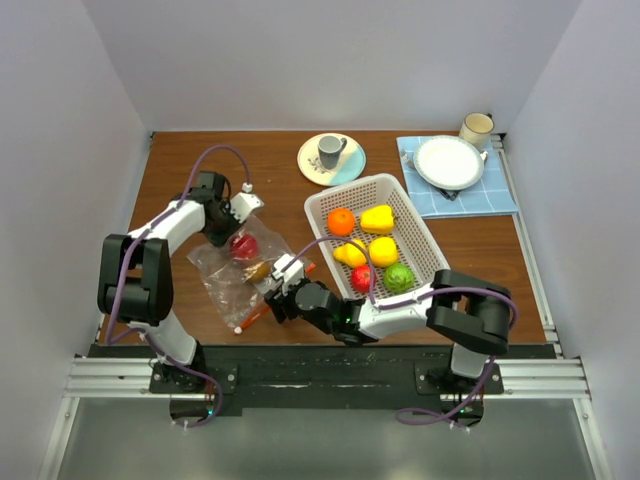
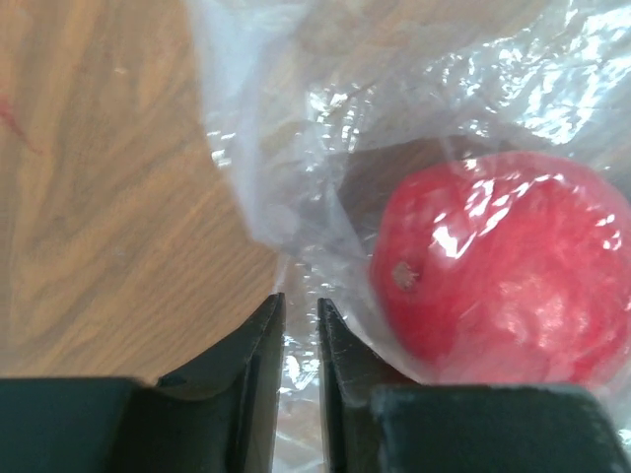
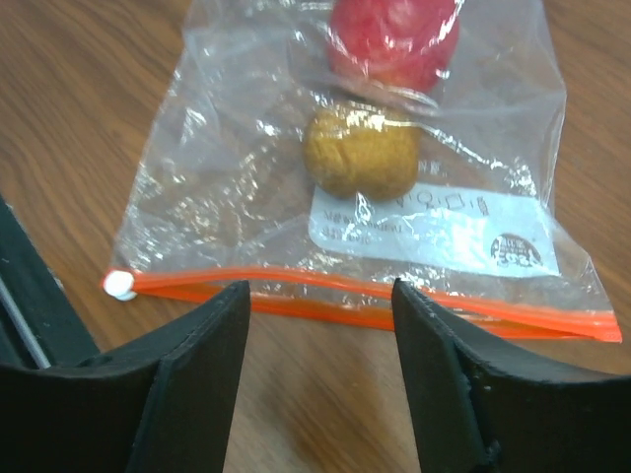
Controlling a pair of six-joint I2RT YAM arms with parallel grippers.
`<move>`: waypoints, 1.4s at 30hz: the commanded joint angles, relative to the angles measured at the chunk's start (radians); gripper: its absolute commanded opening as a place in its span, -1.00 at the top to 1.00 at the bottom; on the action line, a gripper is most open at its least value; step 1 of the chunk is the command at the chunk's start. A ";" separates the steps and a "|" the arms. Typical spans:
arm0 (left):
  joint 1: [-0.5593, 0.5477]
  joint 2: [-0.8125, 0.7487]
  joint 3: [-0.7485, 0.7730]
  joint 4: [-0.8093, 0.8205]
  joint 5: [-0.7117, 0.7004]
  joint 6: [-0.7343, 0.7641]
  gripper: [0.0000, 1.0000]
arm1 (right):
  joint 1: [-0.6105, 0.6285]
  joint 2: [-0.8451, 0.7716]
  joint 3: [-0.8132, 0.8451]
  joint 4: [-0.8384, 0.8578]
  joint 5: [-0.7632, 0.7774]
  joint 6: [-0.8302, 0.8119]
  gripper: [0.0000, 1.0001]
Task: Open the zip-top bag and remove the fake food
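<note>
Left end effector (image 2: 301,320) is slightly open at the far end of the zip-top bag (image 3: 237,168), not gripping it, while right end effector (image 3: 317,296), spread wide, faces the zip strip (image 3: 552,321); fake food (image 2: 503,266) lies inside

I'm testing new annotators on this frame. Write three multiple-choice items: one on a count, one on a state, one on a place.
1. How many food pieces show inside the zip-top bag? A one; B two; C four.
2. The right gripper is: A open; B shut on the bag; C out of view.
3. Where is the green fake fruit? A in the bag; B in the white basket; C in the right gripper.
Key: B, a red piece and a brown piece; A, its fingers stand wide apart at the zip strip; B, it lies among the basket's other fruit.
</note>
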 commanded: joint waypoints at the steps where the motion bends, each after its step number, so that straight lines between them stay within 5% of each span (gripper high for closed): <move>1: 0.005 -0.013 0.088 -0.018 -0.031 -0.010 0.21 | 0.000 0.032 -0.006 0.026 0.015 0.013 -0.10; 2: 0.007 -0.024 0.114 -0.023 -0.037 -0.011 0.02 | 0.000 0.035 -0.007 0.026 0.016 0.013 -0.05; 3: 0.007 -0.030 0.128 -0.030 -0.042 -0.013 -0.43 | 0.000 0.032 -0.015 0.028 0.018 0.013 0.02; 9: 0.013 -0.092 0.247 -0.092 -0.036 -0.036 -0.90 | 0.007 -0.006 -0.062 0.028 0.027 0.017 0.26; 16: 0.012 -0.165 0.257 -0.158 0.156 -0.108 -0.82 | 0.014 -0.006 -0.088 0.022 0.033 0.039 0.30; 22: 0.008 -0.147 0.117 -0.075 0.184 -0.132 -0.78 | 0.016 0.014 -0.070 0.022 0.046 0.037 0.31; 42: 0.010 -0.046 -0.001 0.143 0.130 -0.132 -0.71 | 0.019 0.060 0.004 -0.012 0.047 0.034 0.34</move>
